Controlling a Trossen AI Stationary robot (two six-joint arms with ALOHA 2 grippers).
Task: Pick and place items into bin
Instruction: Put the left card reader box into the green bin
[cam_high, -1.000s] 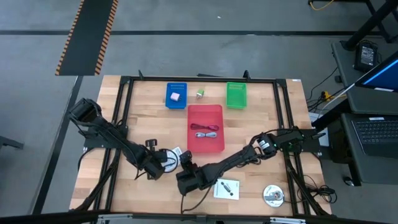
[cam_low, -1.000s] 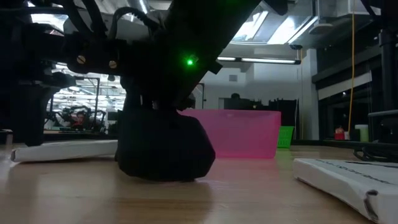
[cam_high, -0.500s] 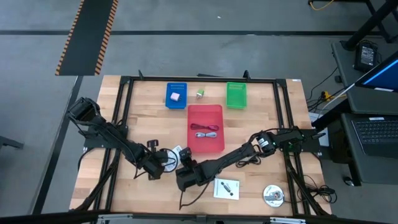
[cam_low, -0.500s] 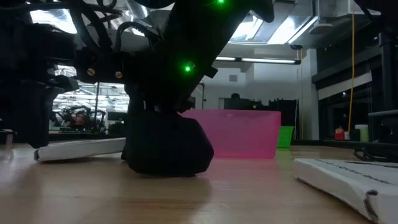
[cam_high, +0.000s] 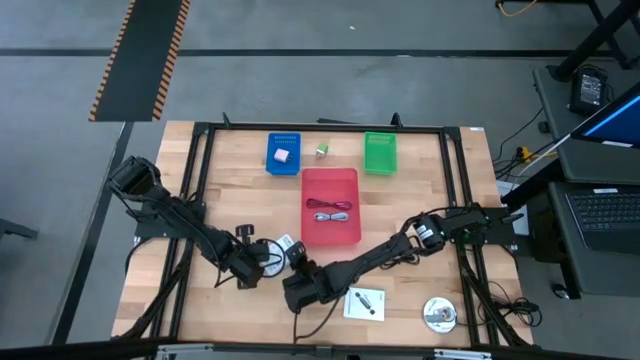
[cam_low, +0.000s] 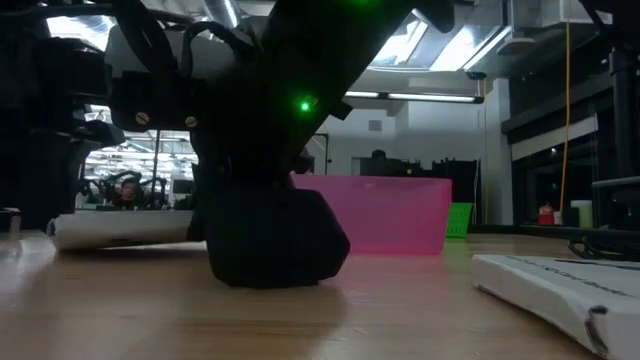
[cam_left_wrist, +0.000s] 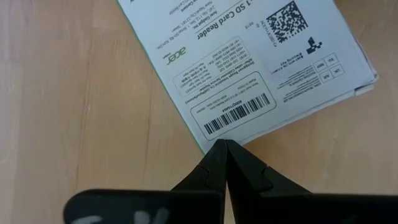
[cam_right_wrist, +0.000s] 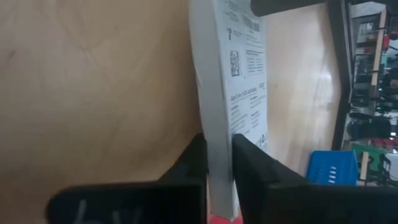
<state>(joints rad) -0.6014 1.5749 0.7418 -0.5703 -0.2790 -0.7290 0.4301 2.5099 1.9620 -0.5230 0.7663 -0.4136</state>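
Observation:
The white-green packet (cam_left_wrist: 249, 56), a flat box with printed labels, lies between my two grippers near the table's front middle (cam_high: 284, 244). In the low view it shows as a level white slab (cam_low: 120, 228). My left gripper (cam_left_wrist: 225, 146) is shut, with its tips at the packet's edge. My right gripper (cam_right_wrist: 219, 162) is shut on the packet (cam_right_wrist: 236, 62). The pink bin (cam_high: 330, 205) behind holds coiled cables (cam_high: 332, 212). A white card with a black part (cam_high: 363, 302) and a silver disc (cam_high: 438, 313) lie at the front right. My left gripper meets the packet's corner, beside the barcode label, with its shut fingertips. They come steeply from above. My right gripper pinches the packet across its thin side (cam_right_wrist: 214, 124), one finger (cam_right_wrist: 252, 165) on the labelled face and one on the opposite face. The packet runs away lengthwise from the fingers; whether it is off the table I cannot tell.
A blue tray (cam_high: 283, 152) with a small pale block and a green tray (cam_high: 380, 152) stand at the far edge, a small white-green item (cam_high: 322, 150) between them. Black frame rails run along the table's sides. Bare wood lies at the front left.
In the low view the packet's left end has shifted toward the table's right. The packet, which slanted down to the left, now shows level. Both arms have stayed roughly where they were.

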